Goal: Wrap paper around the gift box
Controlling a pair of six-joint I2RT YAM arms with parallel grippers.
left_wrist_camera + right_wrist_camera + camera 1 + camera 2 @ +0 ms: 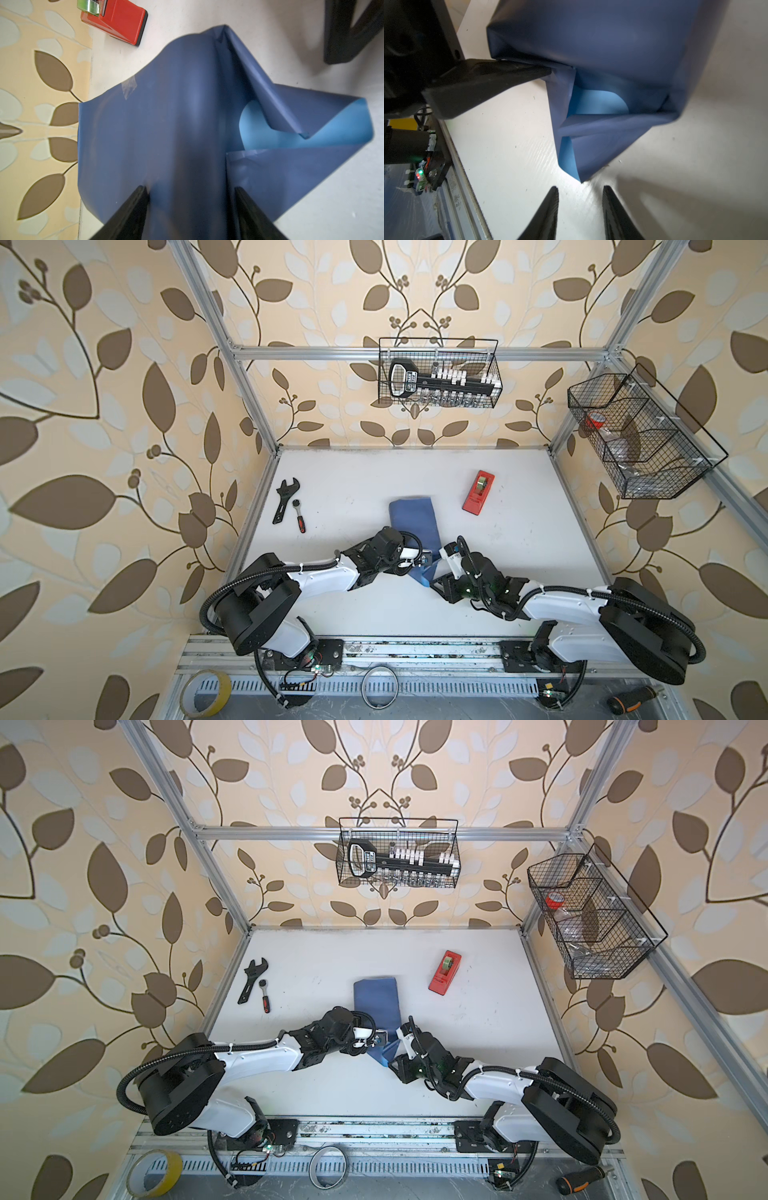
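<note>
Nothing can be read for certain. The nearest thing to a label is a pale panel with dark print on the black handle of the socket holder [405, 379], which lies in the wire basket [496, 364] at the upper middle of both top views. Its letters are too small and blurred to make out. A few small dark marks that may be print sit on the white link of the right arm [453, 560], just right of centre in a top view, and they too are illegible.
</note>
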